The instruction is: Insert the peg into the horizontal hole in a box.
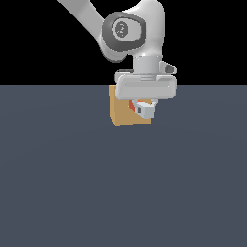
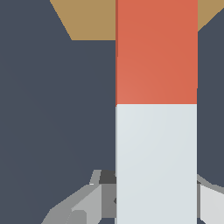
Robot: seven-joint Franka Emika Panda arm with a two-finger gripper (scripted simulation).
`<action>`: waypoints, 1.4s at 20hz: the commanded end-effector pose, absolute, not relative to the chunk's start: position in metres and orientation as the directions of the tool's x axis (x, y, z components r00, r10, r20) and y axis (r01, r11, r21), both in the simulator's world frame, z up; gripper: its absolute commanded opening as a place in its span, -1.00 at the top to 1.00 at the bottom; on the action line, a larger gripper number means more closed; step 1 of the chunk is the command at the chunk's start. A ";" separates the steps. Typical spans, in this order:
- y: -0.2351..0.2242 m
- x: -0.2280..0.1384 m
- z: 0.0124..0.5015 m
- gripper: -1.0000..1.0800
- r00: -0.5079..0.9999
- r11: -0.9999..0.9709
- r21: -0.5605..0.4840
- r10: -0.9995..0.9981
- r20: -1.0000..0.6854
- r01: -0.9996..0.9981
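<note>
Claw (image 1: 144, 109) clenched on white half of the peg (image 2: 156, 109), red end against the box (image 1: 123, 116) face; looks rigid, light, smooth, so hold white end firmly.

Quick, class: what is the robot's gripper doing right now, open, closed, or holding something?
Gripper: closed on the peg, gripping its white half; the red half points toward the tan box.
</note>
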State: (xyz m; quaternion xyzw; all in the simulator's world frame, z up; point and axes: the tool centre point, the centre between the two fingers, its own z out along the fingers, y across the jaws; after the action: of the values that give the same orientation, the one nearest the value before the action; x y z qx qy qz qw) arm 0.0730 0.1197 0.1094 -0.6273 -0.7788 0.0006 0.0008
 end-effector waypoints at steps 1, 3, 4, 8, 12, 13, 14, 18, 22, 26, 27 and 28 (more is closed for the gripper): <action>0.126 0.076 0.113 1.00 -0.214 0.214 0.000 0.977 0.000 0.977; 0.128 0.077 0.113 1.00 -0.214 0.214 0.000 0.977 0.000 0.977; 0.128 0.077 0.113 1.00 -0.214 0.214 0.000 0.977 0.000 0.977; 0.128 0.077 0.113 1.00 -0.215 0.215 0.000 0.977 0.000 0.977; 0.129 0.079 0.114 1.00 -0.217 0.217 0.002 0.976 0.000 0.976; 0.129 0.079 0.114 1.00 -0.217 0.217 0.002 0.976 0.000 0.976; 0.129 0.079 0.114 1.00 -0.217 0.217 0.002 0.976 0.000 0.976; 0.130 0.077 0.113 1.00 -0.217 0.217 -0.001 0.976 0.000 0.976; 0.146 0.073 0.113 1.00 -0.217 0.217 0.000 0.976 0.000 0.976; 0.176 0.066 0.113 1.00 -0.217 0.217 0.000 0.976 0.001 0.976; 0.186 0.064 0.114 1.00 -0.217 0.217 0.001 0.976 0.001 0.976; 0.194 0.062 0.114 1.00 -0.217 0.217 0.001 0.976 0.001 0.976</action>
State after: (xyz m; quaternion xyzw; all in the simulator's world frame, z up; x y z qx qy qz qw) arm 0.0645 0.1798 0.1120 -0.6263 -0.7796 0.0009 0.0007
